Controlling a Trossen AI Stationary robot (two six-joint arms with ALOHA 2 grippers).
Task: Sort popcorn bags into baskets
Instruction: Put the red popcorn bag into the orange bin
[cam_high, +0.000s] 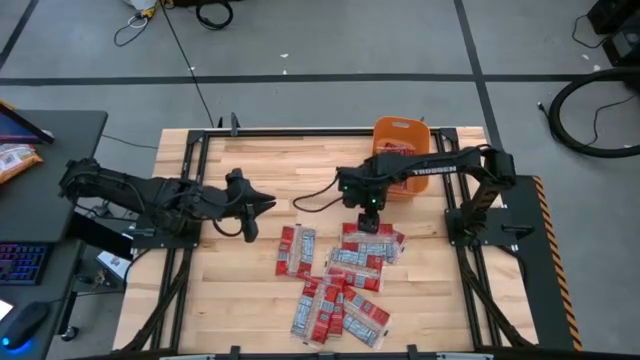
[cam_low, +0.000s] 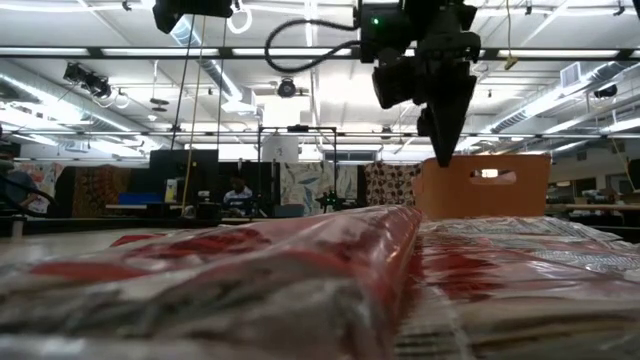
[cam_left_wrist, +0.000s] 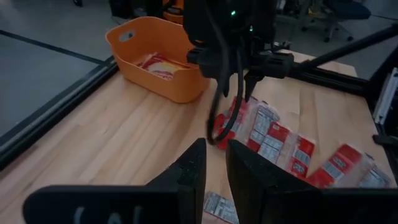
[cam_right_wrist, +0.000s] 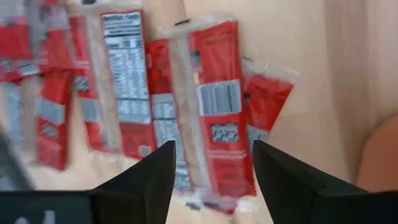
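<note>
Several red popcorn bags (cam_high: 340, 275) with white label panels lie flat and partly overlapping on the wooden table, near its front middle. The orange basket (cam_high: 400, 150) stands at the far edge with some bags (cam_left_wrist: 160, 62) inside. My right gripper (cam_right_wrist: 214, 155) hangs open, pointing down, just above the far end of the pile; one bag (cam_right_wrist: 214, 106) lies below the gap between its fingers. It touches nothing. My left gripper (cam_left_wrist: 214, 165) hovers over bare table left of the pile, its fingers a narrow gap apart and holding nothing.
Black frame rails (cam_high: 190, 180) run along the table's left, right and far sides. The basket (cam_low: 485, 185) stands just behind my right gripper (cam_low: 445, 135). Bare wood (cam_high: 240, 290) lies left of the pile. A desk (cam_high: 40, 200) stands beyond the left edge.
</note>
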